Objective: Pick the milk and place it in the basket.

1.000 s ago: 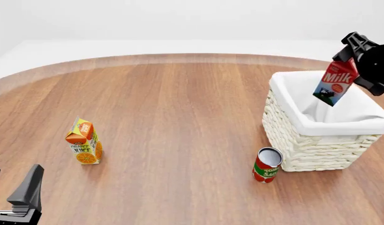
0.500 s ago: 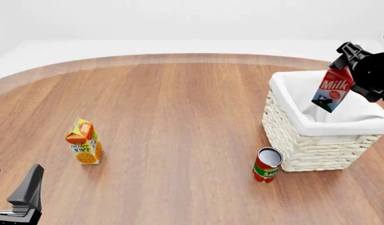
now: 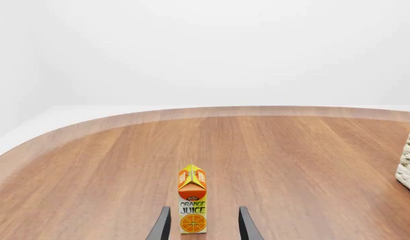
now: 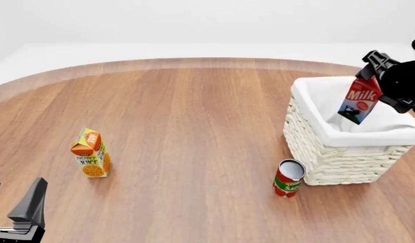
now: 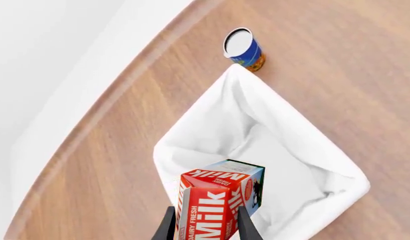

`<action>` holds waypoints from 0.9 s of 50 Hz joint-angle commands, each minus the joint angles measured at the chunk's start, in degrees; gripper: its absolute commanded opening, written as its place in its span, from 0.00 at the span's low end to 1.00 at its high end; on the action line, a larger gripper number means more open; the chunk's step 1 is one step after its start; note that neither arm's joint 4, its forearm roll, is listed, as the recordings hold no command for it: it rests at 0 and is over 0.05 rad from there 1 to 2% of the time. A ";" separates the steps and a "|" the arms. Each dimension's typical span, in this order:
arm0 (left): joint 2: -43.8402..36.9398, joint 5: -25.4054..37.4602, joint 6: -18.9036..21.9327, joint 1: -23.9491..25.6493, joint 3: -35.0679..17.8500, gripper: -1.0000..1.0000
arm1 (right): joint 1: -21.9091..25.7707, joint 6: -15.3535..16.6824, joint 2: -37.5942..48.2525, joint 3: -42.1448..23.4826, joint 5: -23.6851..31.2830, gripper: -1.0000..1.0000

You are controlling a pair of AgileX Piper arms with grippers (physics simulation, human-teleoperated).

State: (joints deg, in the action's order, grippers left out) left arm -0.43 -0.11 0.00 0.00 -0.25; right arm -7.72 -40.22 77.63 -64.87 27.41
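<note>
The milk (image 4: pixel 360 103), a carton with a red top and a cow picture, hangs tilted in my right gripper (image 4: pixel 371 77), which is shut on its red top. It is over the opening of the basket (image 4: pixel 337 161), a woven off-white basket with white lining at the right of the table. In the right wrist view the milk (image 5: pixel 218 197) sits between my fingers (image 5: pixel 168 222) above the basket's white lining (image 5: pixel 212 125). My left gripper (image 4: pixel 12 196) is open and empty at the near left edge.
An orange juice carton (image 4: pixel 91 153) stands at the left, right in front of the left gripper (image 3: pixel 203 221) in the left wrist view (image 3: pixel 192 200). A red can (image 4: pixel 288 178) stands by the basket's near left corner. A can (image 5: pixel 242 47) shows beside a basket corner in the right wrist view.
My right gripper has lowered the milk a little toward the basket's opening. The left arm, juice carton and can have not moved.
</note>
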 commanded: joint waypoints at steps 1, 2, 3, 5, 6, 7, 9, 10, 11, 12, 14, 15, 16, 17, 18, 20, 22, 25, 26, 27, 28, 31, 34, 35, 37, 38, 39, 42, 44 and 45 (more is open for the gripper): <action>-0.01 0.00 0.00 0.01 0.00 1.00 | -0.09 -0.37 0.19 -0.51 -1.29 0.00; -0.01 0.00 -0.01 0.00 0.00 1.00 | -0.07 -0.32 0.32 -0.60 -1.36 0.00; 0.00 0.00 0.01 0.00 0.00 1.00 | -0.06 -0.33 0.37 -0.64 -1.41 0.00; 0.00 0.00 0.01 0.00 0.00 1.00 | -0.01 -0.35 0.51 -0.66 -1.52 0.00; 0.00 0.00 0.00 0.01 0.00 1.00 | 0.20 -0.59 0.95 -0.50 -1.86 0.00; 0.01 0.00 0.01 0.00 0.00 1.00 | 0.29 -0.71 1.19 -0.42 -2.00 0.00; 0.00 0.00 0.01 0.00 0.00 1.00 | 0.31 -0.77 1.62 -0.38 -2.32 0.00; 0.00 0.00 0.00 0.00 0.00 1.00 | 0.43 -0.89 1.83 -0.35 -2.43 0.00; 0.00 0.00 0.02 -0.01 0.00 1.00 | 0.39 -0.91 1.92 -0.32 -2.51 0.00; 0.00 0.00 0.02 -0.01 0.00 1.00 | 0.39 -0.89 2.07 -0.38 -2.60 0.00; 0.01 0.00 -0.01 0.00 0.00 1.00 | 0.36 -1.01 2.23 -0.37 -2.70 0.00; -0.01 0.00 0.00 0.01 0.00 1.00 | 0.25 -1.02 2.30 -0.41 -2.74 0.00; 0.00 0.00 0.02 0.01 0.00 1.00 | 0.20 -1.05 2.38 -0.39 -2.81 0.00; -0.01 0.00 0.01 0.01 0.00 1.00 | 0.20 -1.12 2.48 -0.37 -2.87 0.00; 0.00 0.00 0.01 0.00 0.00 1.00 | 0.06 -1.05 2.55 -0.43 -2.94 0.00; 0.00 0.00 0.00 -0.01 0.00 1.00 | -0.10 -1.05 2.73 -0.39 -3.12 0.00; 0.00 0.00 0.00 0.00 0.00 1.00 | -0.24 -0.98 2.89 -0.35 -3.26 0.00; 0.00 0.00 -0.01 0.01 0.00 1.00 | -0.47 -0.87 3.11 -0.01 -3.57 0.00; 0.00 0.00 0.00 0.00 0.00 1.00 | -0.49 -0.90 3.19 0.05 -3.60 0.00; 0.00 0.00 0.00 0.00 0.00 1.00 | -0.48 -0.92 3.26 0.02 -3.65 0.00; 0.00 0.00 0.00 0.00 0.00 1.00 | -0.48 -0.92 3.26 0.02 -3.65 0.00; 0.01 0.00 0.00 0.00 0.00 1.00 | -0.57 -0.80 3.49 -0.05 -3.74 0.00; 0.00 0.00 0.00 0.00 0.00 1.00 | -0.48 -0.77 3.70 -0.12 -3.84 0.00; 0.00 0.00 0.01 0.00 0.00 1.00 | -0.42 -0.76 3.80 -0.13 -3.90 0.00; 0.00 0.00 0.00 0.00 0.00 1.00 | -0.21 -0.81 4.13 -0.20 -4.06 0.00; 0.00 0.00 0.00 -0.02 0.00 1.00 | -0.13 -0.83 4.28 -0.26 -4.12 0.00; 0.00 0.00 0.01 0.00 0.00 1.00 | -0.09 -0.82 4.50 -0.32 -4.23 0.00; 0.00 0.00 0.01 0.00 0.00 1.00 | 0.08 -0.86 4.93 -0.42 -4.45 0.00; 0.01 0.00 0.01 0.01 0.00 1.00 | 0.09 -0.89 5.24 -0.51 -4.62 0.00; 0.01 0.00 0.00 0.00 0.00 1.00 | 0.07 -0.87 5.38 -0.54 -4.69 0.00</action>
State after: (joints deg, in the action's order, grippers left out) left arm -0.43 -0.11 0.00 0.00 -0.25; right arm -7.83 -40.37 82.42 -64.31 23.86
